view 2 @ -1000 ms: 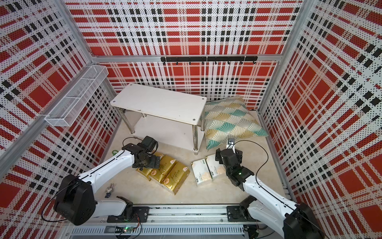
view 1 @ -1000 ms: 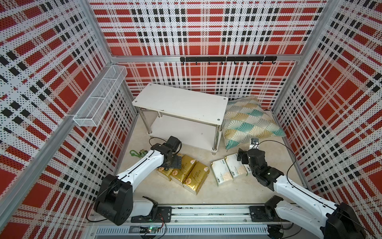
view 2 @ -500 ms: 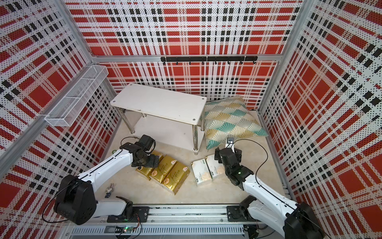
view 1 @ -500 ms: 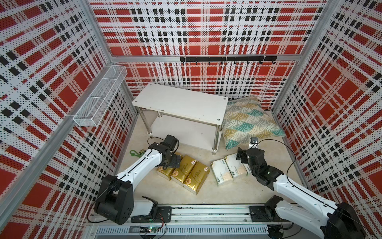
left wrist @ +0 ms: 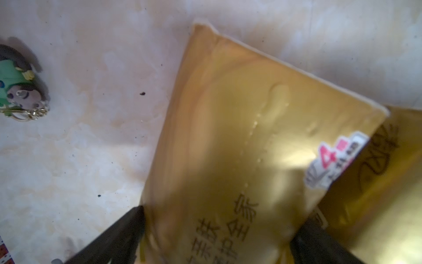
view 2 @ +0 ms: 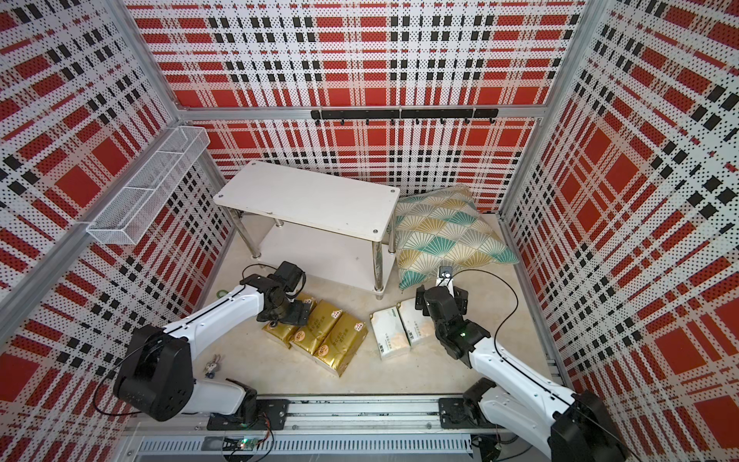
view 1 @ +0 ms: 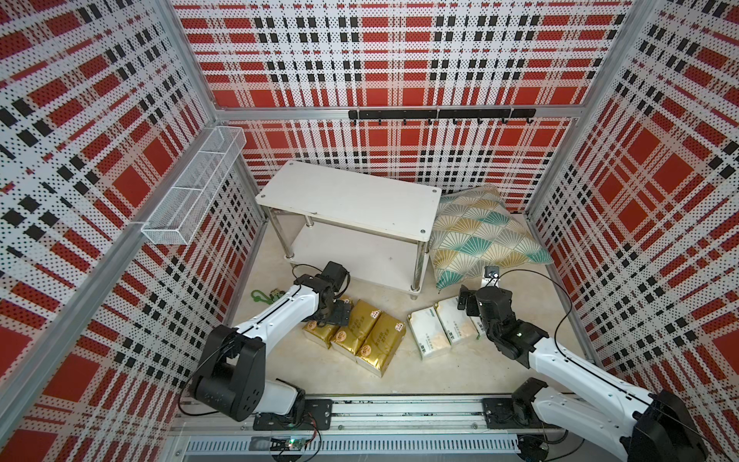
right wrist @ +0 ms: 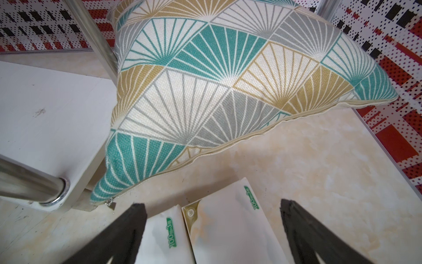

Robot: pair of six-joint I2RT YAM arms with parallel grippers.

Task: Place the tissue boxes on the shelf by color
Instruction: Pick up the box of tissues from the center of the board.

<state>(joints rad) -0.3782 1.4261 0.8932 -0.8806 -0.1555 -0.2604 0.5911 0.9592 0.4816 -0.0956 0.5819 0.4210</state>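
Observation:
Three gold tissue boxes (view 1: 358, 326) (view 2: 316, 326) lie side by side on the floor in front of the shelf (view 1: 348, 204) (view 2: 308, 200), whose two white boards are bare. My left gripper (view 1: 340, 314) (left wrist: 221, 219) is open, its fingers (left wrist: 127, 228) straddling the leftmost gold pack (left wrist: 239, 137). Right of these, white tissue boxes (view 1: 428, 334) (view 2: 390, 332) lie in a row. My right gripper (view 2: 440, 308) (right wrist: 212, 204) hangs open over the rightmost white pack (right wrist: 230, 228), which it partly hides in both top views.
A teal-and-gold pillow (view 1: 480, 236) (right wrist: 217, 80) leans at the shelf's right end, close to the right gripper. A wire basket (view 1: 196, 188) hangs on the left wall, and a hook rail (view 1: 440, 114) on the back wall. A small green keychain (view 1: 264, 296) (left wrist: 20, 91) lies left of the gold packs.
The left gripper has stayed in place at the gold packs, jaws still wide. The right arm has hardly moved.

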